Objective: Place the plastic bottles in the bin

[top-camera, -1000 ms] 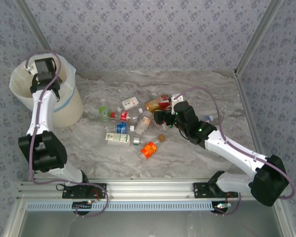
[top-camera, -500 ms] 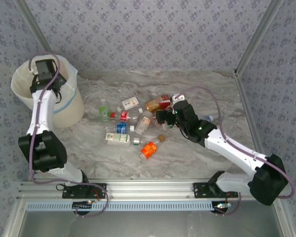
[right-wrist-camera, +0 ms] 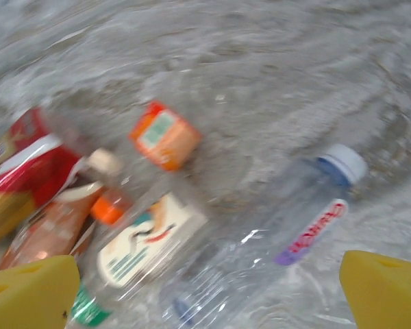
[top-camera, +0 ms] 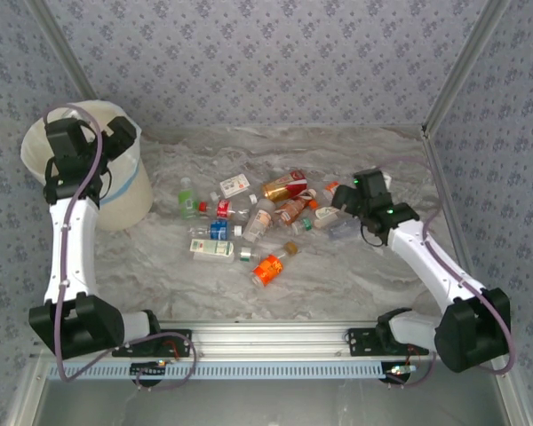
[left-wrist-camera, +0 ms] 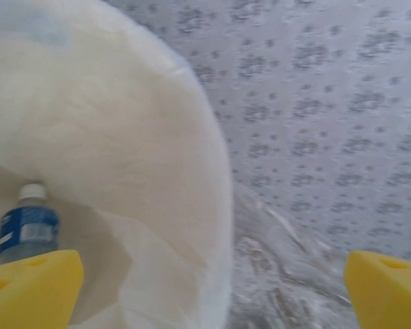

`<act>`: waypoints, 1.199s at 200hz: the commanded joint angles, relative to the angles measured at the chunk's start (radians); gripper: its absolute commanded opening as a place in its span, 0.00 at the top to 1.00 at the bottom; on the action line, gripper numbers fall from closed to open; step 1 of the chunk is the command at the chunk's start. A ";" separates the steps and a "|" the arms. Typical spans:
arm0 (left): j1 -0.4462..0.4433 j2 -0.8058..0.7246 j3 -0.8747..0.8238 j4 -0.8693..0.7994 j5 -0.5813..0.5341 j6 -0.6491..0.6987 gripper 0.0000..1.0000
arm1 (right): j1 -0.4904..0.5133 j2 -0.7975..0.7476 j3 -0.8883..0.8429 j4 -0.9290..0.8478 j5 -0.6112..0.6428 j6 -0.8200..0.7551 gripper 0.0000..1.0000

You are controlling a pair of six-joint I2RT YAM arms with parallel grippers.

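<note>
Left tool (left-wrist-camera: pixel 209 288) opened — clear bottle (left-wrist-camera: pixel 27 232) in bag-lined bin (left-wrist-camera: pixel 130 130).

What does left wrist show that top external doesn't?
Left wrist: the inside of the bin, with a blue-label bottle lying in it, framed by the open left pincer and its yellow tips.
Top external: the bottle pile spread mid-table, and the open right pincer at the pile's right edge.
Both: the bin, the patterned wall and the marble table.
</note>
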 commanded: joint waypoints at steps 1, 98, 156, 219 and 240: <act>-0.002 -0.058 -0.062 0.106 0.201 -0.064 0.00 | -0.131 0.008 -0.033 -0.026 -0.143 0.130 0.00; -0.013 -0.323 -0.277 0.151 0.324 -0.061 0.01 | -0.310 0.295 0.062 -0.002 -0.276 0.384 0.04; -0.011 -0.209 -0.206 0.056 0.215 -0.077 0.01 | -0.304 0.310 0.059 -0.001 -0.252 0.360 0.04; -0.037 -0.220 -0.216 0.146 0.356 -0.079 0.01 | -0.302 0.429 0.069 0.069 -0.275 0.381 0.08; -0.076 -0.233 -0.226 0.165 0.381 -0.077 0.01 | -0.291 0.497 0.101 0.076 -0.266 0.382 0.09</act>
